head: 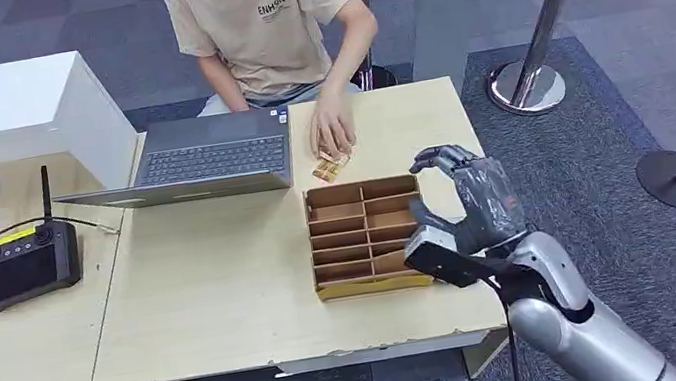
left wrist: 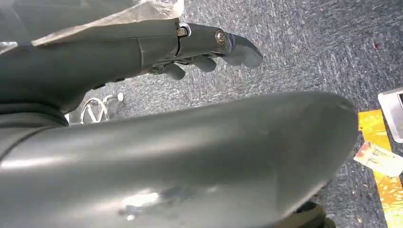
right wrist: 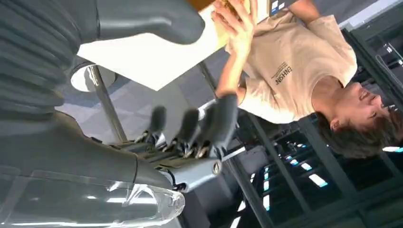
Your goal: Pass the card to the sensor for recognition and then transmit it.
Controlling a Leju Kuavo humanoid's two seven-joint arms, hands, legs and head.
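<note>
Right hand spread and holding nothing, just right of the box, person's hand on small cards behind the box, laptop left of them, left hand wide open, holding nothing.

We can read "ENHON" printed small on the chest of the person's beige T-shirt, and in the right wrist view the same print shows turned on its side, too skewed for us to make out more. The yellow label on the black remote controller, the sticker on the laptop, the small tag on the floor below the table, and the paper slip on the carpet all carry marks too small or blurred for us to read.
</note>
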